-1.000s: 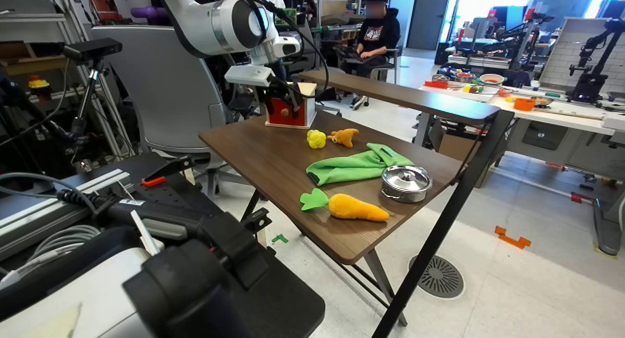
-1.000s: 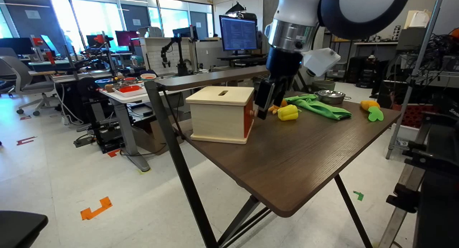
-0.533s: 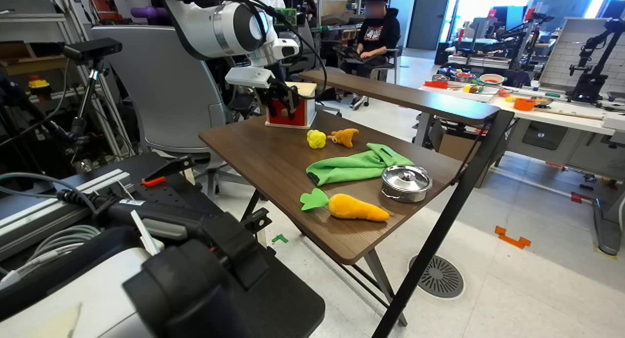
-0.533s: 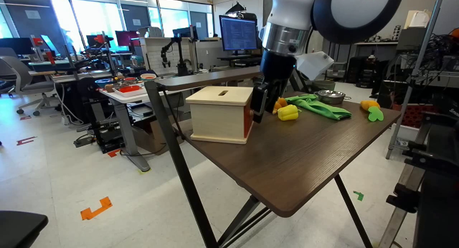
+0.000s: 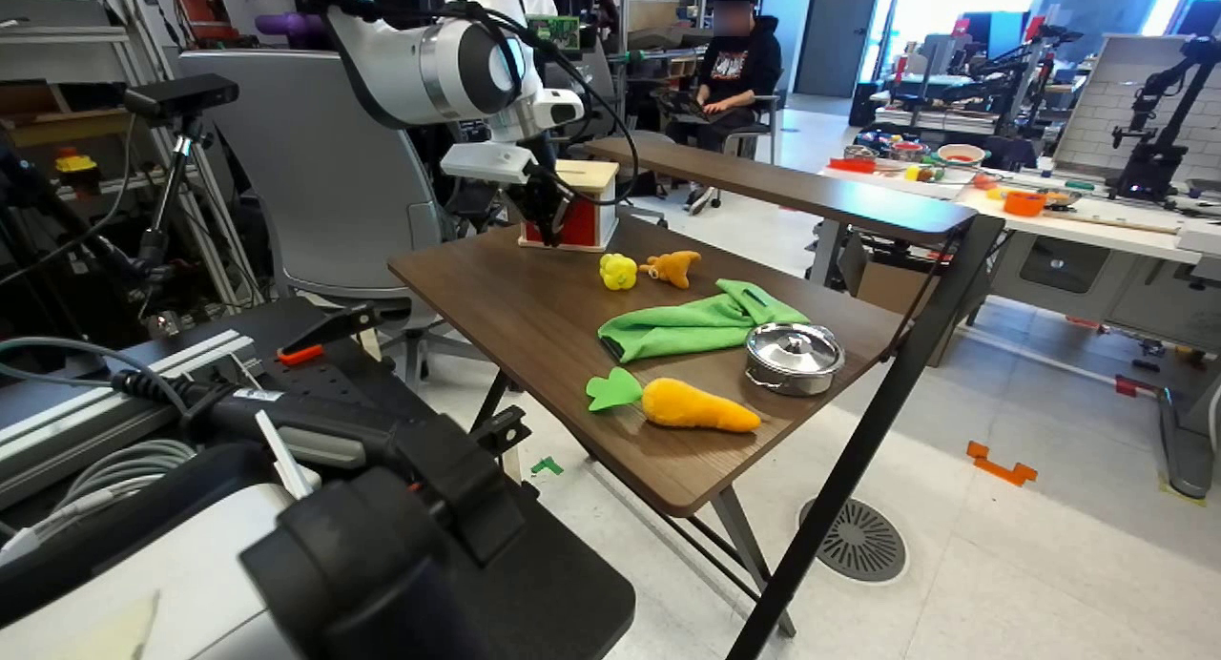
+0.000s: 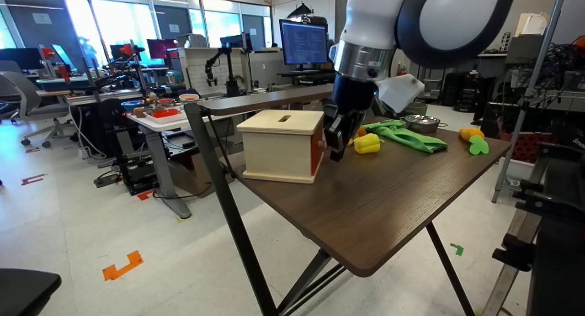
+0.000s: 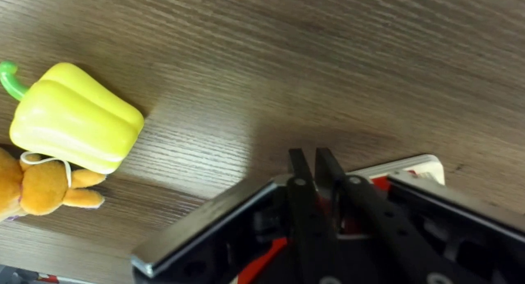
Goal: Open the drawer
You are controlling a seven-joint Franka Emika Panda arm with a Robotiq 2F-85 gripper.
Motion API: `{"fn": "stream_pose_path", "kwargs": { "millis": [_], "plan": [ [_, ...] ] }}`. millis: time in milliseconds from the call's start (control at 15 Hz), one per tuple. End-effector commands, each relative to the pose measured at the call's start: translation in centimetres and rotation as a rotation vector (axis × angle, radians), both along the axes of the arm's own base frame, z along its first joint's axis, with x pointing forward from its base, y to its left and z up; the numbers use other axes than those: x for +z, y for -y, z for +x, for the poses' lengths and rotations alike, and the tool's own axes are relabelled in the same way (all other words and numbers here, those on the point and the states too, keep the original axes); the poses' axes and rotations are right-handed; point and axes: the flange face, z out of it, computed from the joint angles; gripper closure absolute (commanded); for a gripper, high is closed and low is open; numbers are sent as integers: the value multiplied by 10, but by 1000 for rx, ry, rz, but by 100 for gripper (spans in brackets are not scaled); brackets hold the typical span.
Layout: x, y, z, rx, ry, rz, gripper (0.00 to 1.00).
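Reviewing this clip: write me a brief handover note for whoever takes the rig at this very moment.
Tool: nearly shut, a narrow gap showing in the wrist view. It is close by the knob; whether it touches or grips it, I cannot tell.
Drawer: looks shut, flush in its box, which stands on the table.
Done: tool is near the knob; drawer not yet open.
Left: probably check the hold, open the tool and re-align if it has nothing, then pull the drawer out.
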Motion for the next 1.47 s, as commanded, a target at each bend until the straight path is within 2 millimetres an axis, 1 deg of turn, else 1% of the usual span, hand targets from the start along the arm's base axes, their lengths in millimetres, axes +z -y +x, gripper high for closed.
{"fn": "stream_pose_path", "kwargs": {
  "millis": [0, 67, 267, 400, 467, 600, 667, 867, 933, 1000, 1067, 1133, 1400],
  "plan": [
    [4, -2, 6, 13, 1, 26, 65],
    [7, -4, 4, 18, -14, 56, 64],
    [15, -10, 0, 59, -24, 131, 44],
    [20, -9, -2, 80, -27, 134, 29],
    [9, -11, 0, 55, -30, 116, 46],
    [12, -9, 1, 66, -27, 121, 32],
    [12, -9, 1, 67, -27, 121, 29],
    [12, -10, 1, 69, -28, 123, 29],
    [11, -12, 0, 92, -39, 133, 7],
    [12, -10, 0, 97, -25, 117, 6],
    [13, -10, 0, 114, -18, 117, 2],
    [14, -9, -1, 126, -11, 118, 0],
    [18, -6, -1, 164, 0, 113, 0]
  ]
}}
